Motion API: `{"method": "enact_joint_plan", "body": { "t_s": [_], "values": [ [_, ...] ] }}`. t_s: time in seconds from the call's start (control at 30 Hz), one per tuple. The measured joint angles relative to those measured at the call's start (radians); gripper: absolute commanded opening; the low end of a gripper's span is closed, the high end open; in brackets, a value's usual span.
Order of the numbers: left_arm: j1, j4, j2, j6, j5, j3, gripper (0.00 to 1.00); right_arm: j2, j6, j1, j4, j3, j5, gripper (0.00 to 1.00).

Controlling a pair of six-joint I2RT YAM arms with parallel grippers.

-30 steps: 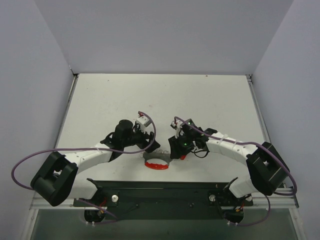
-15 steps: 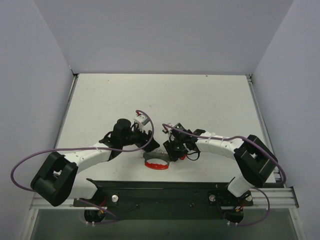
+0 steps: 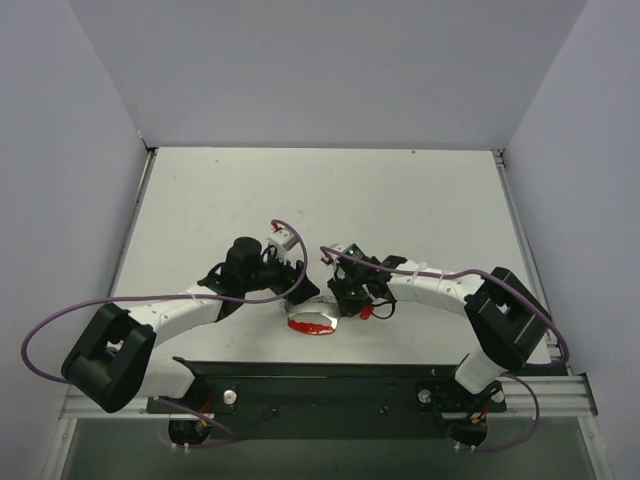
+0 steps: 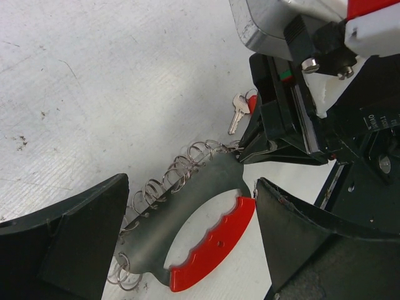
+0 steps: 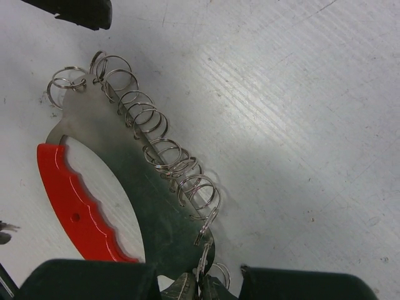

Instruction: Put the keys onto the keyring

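Nearest the arm bases, the keyring (image 3: 312, 322) lies flat on the table (image 3: 400, 200), red grip (image 4: 212, 240) towards the near side, its grey edge strung with a row of small split rings (image 5: 156, 144); nothing is threaded on them that I can make out.

Left hand (image 4: 192, 181) comes in from the left, spread wide, one finger on each side of the keyring and touching neither side from what the wrist view shows; it holds nothing.

Right hand (image 5: 197, 269) is down at the keyring's right end, gap narrow, with the plate's tip and a ring or two sitting between the fingers; whether it actually pinches them I cannot tell, the contact is cut off at the frame edge.

And the key (image 4: 237, 114), tiny, red-headed, rests on the table just beside the right hand and just clear of the keyring's end; it looks to be in neither hand.

Beyond that, only bare table out to the far wall.

Risks from here, as I judge them: the key is flat and small, so a pick could skid it away or nip the table; the keyring is loose, so the wide left hand closing off-centre could spin it; a split ring needs prying, and a slip could flick the whole thing; the two hands sit very close, so they could knock together.
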Motion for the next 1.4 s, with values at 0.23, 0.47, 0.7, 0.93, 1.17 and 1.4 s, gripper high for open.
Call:
{"method": "enact_joint_plan", "body": {
  "t_s": [0.23,0.47,0.7,0.93,1.17,1.4],
  "values": [
    [0.000,0.000,0.000,0.000,0.010,0.000,0.91,-0.060,-0.023,-0.002,-0.042,0.003,-0.026,0.00],
    [0.000,0.009,-0.033,-0.003,0.043,-0.007,0.91,-0.151,-0.016,-0.071,-0.064,0.048,-0.178,0.00],
    [0.000,0.032,-0.196,-0.011,0.074,-0.044,0.90,-0.161,0.023,-0.132,-0.059,0.063,-0.275,0.00],
    [0.000,0.037,-0.279,-0.016,0.070,-0.044,0.89,-0.161,0.076,-0.146,-0.021,0.063,-0.354,0.00],
    [0.000,0.040,-0.212,-0.019,0.040,-0.047,0.86,-0.158,0.056,-0.161,0.067,-0.031,-0.404,0.00],
    [0.000,0.048,-0.134,-0.026,0.035,-0.051,0.86,-0.060,0.046,-0.185,0.109,-0.093,-0.406,0.43]
  ]
}}
